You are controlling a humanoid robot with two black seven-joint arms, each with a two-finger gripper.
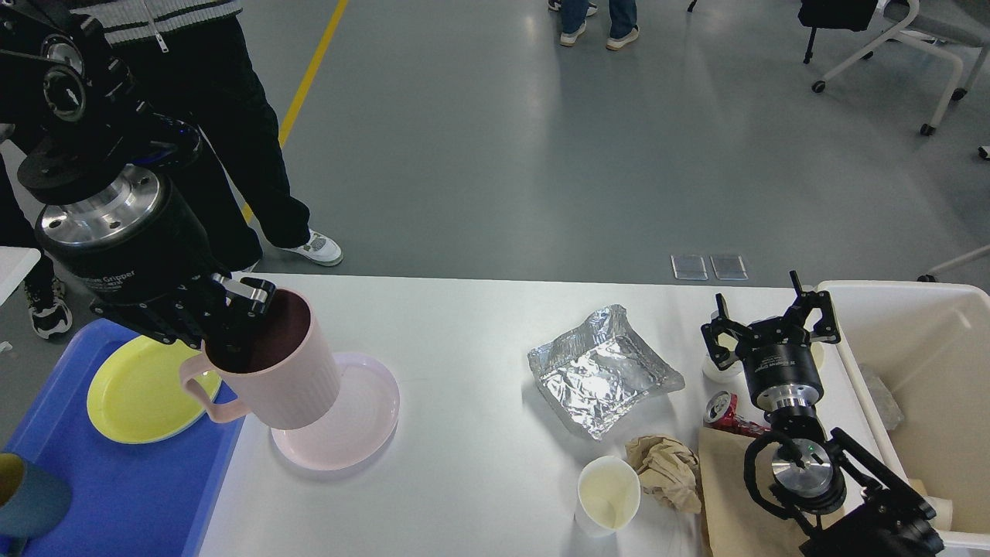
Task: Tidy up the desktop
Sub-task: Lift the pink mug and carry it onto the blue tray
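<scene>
The white desktop (pixel 464 325) fills the lower part of the head view. My left gripper (pixel 240 313) is shut on the rim of a pink mug (pixel 274 371) and holds it high above the pink plate (pixel 356 429) and the tray's right edge. My right gripper (pixel 771 321) is open and empty above a small white cup (pixel 715 371) at the right. A crumpled foil tray (pixel 603 371), a white paper cup (pixel 609 495), crumpled brown paper (pixel 665 468) and a crushed red can (pixel 723 410) lie on the desktop.
A blue tray (pixel 116 487) at the left holds a yellow plate (pixel 139 394) and a grey-blue cup (pixel 27 499). A cream bin (pixel 928 348) stands at the right edge. A brown paper bag (pixel 727 495) lies under my right arm. People stand beyond the table.
</scene>
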